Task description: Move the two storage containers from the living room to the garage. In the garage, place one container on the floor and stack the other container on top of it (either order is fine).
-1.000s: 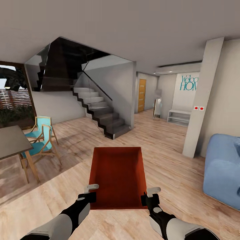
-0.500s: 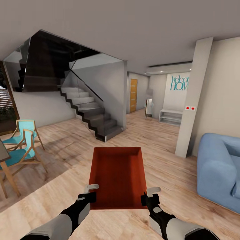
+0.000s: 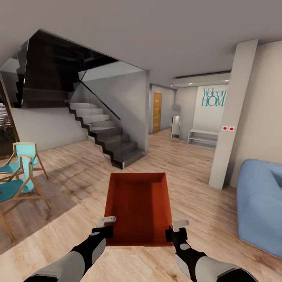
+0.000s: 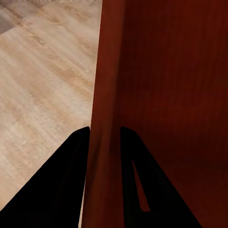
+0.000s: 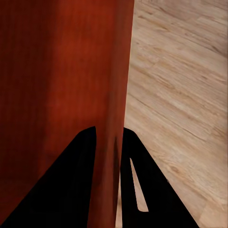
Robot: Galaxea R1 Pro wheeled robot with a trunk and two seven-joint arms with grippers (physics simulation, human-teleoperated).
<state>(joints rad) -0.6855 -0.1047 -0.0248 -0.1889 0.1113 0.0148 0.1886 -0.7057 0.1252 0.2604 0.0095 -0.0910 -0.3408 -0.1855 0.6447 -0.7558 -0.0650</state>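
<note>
The left end effector (image 3: 106, 226) is clamped on the left wall of the storage container (image 3: 139, 207) near its near corner; in the left wrist view its two dark fingers (image 4: 61, 190) sit one on each side of the orange-red wall (image 4: 102, 118), pressed against it. The right end effector (image 3: 177, 229) grips the container's right wall in the same way, and the right wrist view shows its fingers (image 5: 76, 185) straddling that wall (image 5: 116, 95) with light plank floor beyond. Both white-and-black forearms reach in from the near edge of the head view.

The container is held level between the two end effectors, open side up, above the wood-plank floor (image 3: 188, 168) of the living room, its long axis pointing away from the robot. Its inside is bare.

Beyond the container's far end stands a dark staircase (image 3: 109, 137) with a glass balustrade. To the container's left are two turquoise chairs (image 3: 19, 176) with wooden frames. To its right is a white pillar (image 3: 231, 117) carrying two small red dots, and nearer, a blue sofa (image 3: 260, 203). Farther back, past the staircase, a corridor leads to a wooden door (image 3: 156, 112), with a low white shelf (image 3: 202, 138) and teal wall lettering (image 3: 213, 98) beside the pillar.
</note>
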